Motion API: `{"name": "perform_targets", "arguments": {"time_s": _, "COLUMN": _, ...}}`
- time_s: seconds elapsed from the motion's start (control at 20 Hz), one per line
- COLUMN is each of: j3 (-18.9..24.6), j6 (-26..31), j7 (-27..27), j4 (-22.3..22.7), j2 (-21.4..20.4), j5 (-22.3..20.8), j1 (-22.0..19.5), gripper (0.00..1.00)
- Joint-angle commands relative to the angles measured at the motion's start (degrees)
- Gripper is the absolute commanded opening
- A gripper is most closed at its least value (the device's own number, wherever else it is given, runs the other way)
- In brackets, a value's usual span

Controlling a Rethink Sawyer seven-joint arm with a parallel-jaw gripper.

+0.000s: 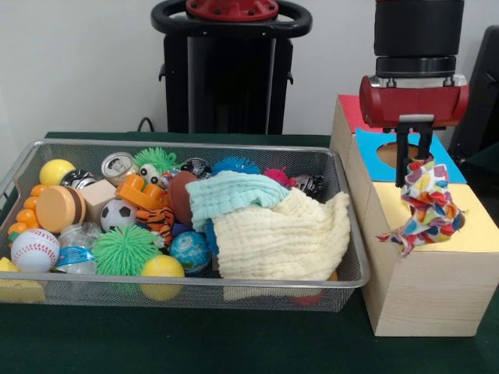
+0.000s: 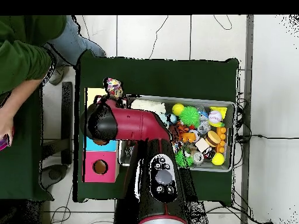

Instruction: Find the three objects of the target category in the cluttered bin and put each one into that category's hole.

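My gripper (image 1: 414, 160) hangs over the wooden box (image 1: 425, 280), shut on a multicoloured patterned cloth (image 1: 427, 206) that dangles above the box's yellow top panel (image 1: 475, 230). The overhead view shows the same cloth (image 2: 113, 88) at the yellow panel (image 2: 93, 95), with the arm (image 2: 125, 124) covering the box's middle. A cream cloth (image 1: 281, 238) and a light teal cloth (image 1: 230, 195) lie heaped in the wire bin (image 1: 187, 282). The blue panel's round hole (image 1: 386, 153) is just behind the gripper. A pink panel's hole (image 2: 100, 167) is visible from above.
Balls, a toy burger (image 1: 61, 208), a can (image 1: 118, 165), spiky green balls (image 1: 125, 249) and a baseball (image 1: 34, 249) fill the bin's left half. A person in a green sleeve (image 2: 26, 55) stands at the overhead view's left edge beside the table.
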Motion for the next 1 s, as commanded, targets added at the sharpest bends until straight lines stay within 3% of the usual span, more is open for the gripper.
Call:
{"name": "perform_targets", "arguments": {"time_s": 0.05, "j3": 5.5, "j6": 5.9, "j7": 6.8, "j4": -0.3, "j2": 2.8, "j5": 2.2, "j1": -2.0, "gripper": 0.0}}
{"name": "perform_targets", "arguments": {"time_s": 0.6, "j3": 5.6, "j6": 11.7, "j7": 7.4, "j4": -1.7, "j2": 3.0, "j5": 3.8, "j1": -1.7, "gripper": 0.0}}
{"name": "perform_targets", "arguments": {"time_s": 1.0, "j3": 6.5, "j6": 17.2, "j7": 6.2, "j4": 0.1, "j2": -1.0, "j5": 4.9, "j1": -1.8, "gripper": 0.0}}
